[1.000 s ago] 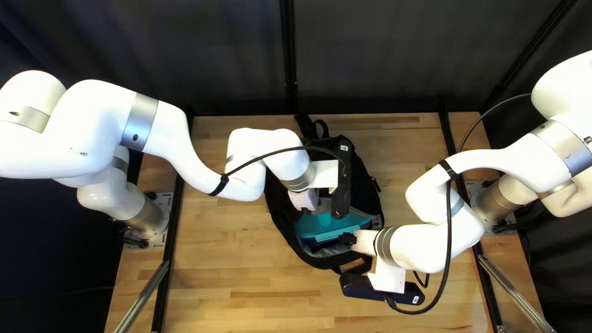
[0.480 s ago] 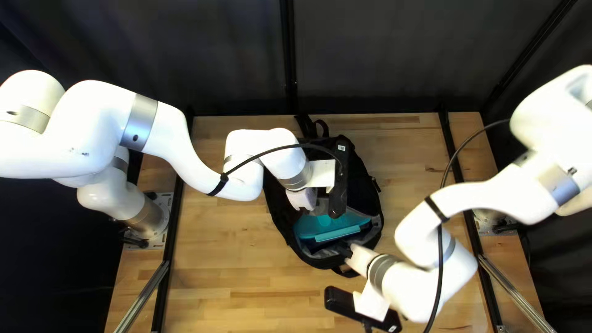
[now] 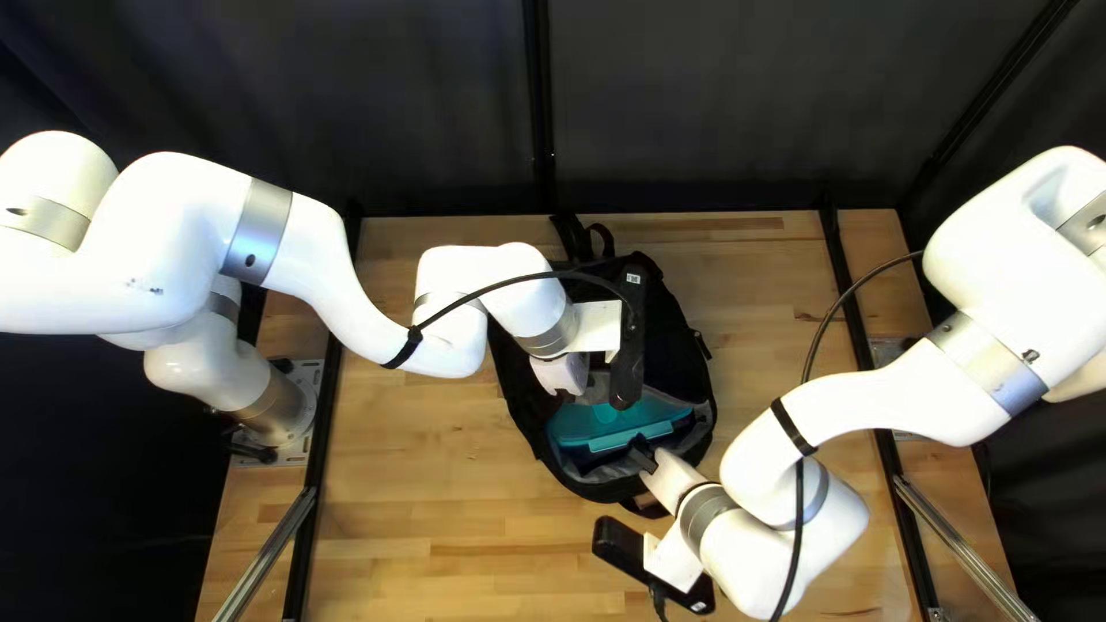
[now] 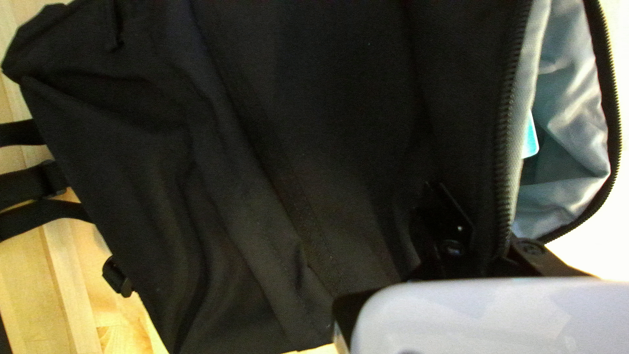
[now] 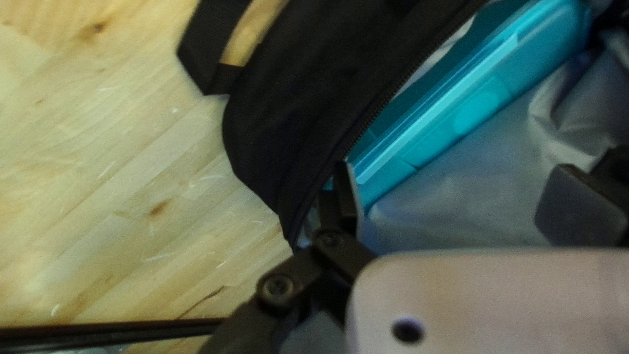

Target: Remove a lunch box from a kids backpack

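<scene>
The black backpack (image 3: 680, 357) lies unzipped on the table, its grey-lined mouth toward the near edge. Inside it rests the teal lunch box (image 3: 618, 424). My left gripper (image 3: 560, 374) is over the mouth's far side, fingertips hidden there; in the left wrist view my left gripper (image 4: 493, 246) is shut on the backpack's zippered edge (image 4: 514, 124). My right gripper (image 3: 642, 453) reaches into the mouth from the near right. In the right wrist view my right gripper (image 5: 452, 203) stands open above the lining (image 5: 458, 196), one finger beside an end of the lunch box (image 5: 452, 111).
Bare wooden table (image 3: 449, 507) surrounds the backpack. Backpack straps (image 4: 33, 187) lie on the wood beyond its far end. My right arm's black cable (image 3: 801, 507) loops beside that arm, and a dark curtain (image 3: 714, 104) hangs behind the table.
My right arm has swung toward the near edge and somewhat left, and its gripper has turned to point up into the backpack's mouth. The left arm has shifted only slightly.
</scene>
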`<state>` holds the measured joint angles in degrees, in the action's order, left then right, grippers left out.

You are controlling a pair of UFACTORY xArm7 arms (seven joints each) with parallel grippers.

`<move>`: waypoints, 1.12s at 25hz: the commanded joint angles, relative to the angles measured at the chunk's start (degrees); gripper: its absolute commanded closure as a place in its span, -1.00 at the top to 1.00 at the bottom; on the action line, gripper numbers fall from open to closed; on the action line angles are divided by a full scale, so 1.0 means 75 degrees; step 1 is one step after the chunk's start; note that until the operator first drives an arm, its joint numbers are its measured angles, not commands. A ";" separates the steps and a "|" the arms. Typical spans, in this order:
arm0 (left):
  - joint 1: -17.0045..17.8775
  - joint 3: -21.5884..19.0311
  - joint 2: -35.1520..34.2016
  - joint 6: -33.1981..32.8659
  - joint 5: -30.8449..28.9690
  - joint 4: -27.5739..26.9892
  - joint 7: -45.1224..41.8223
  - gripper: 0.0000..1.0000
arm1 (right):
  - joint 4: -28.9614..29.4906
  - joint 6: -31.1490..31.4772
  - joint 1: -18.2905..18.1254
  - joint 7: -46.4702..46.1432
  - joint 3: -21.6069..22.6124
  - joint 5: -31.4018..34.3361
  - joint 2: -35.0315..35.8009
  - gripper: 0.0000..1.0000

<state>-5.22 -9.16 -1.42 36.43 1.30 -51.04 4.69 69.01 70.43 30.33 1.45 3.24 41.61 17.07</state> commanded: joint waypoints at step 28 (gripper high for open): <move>-0.0004 0.0006 -0.0056 -0.0094 0.0028 0.0118 -0.0017 -1.00 | -0.1260 -0.1483 -0.0120 0.3135 -0.0599 0.1278 0.0069 0.72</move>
<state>-5.25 -9.11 -1.84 35.79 1.55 -50.28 4.62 61.32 60.72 29.59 22.59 -1.05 51.12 18.61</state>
